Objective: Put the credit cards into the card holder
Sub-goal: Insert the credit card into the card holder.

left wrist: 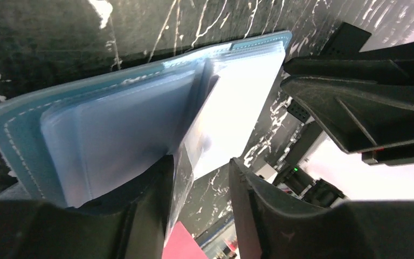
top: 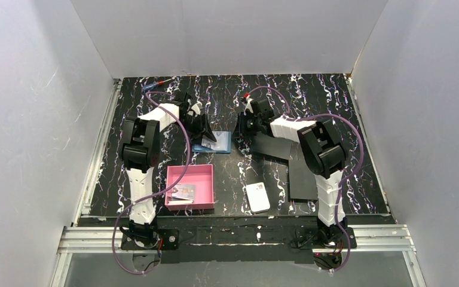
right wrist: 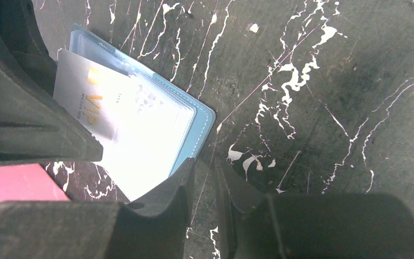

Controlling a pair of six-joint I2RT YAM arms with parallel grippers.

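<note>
Teal wallet (top: 221, 142) lies open on table (top: 334, 119), clear sleeves (left wrist: 118, 129) fanned. I see VIP card (right wrist: 89, 100) on its sleeves, partly hidden by left gripper (left wrist: 200, 167). That one: fingers apart, card edge in gap against one finger. Right gripper (right wrist: 204, 170): fingers almost together, gripping nothing, just beside wallet corner. Second card (top: 185, 192) sits in pink tray (top: 206, 179), well apart from wallet.

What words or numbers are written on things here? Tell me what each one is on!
"VIP": gold letters on the card at the open card holder, right wrist view.
Small print under "VIP": too blurred to read.
Marks on the second card in the pink tray: too small to read.
Nothing else shows readable text.
</note>
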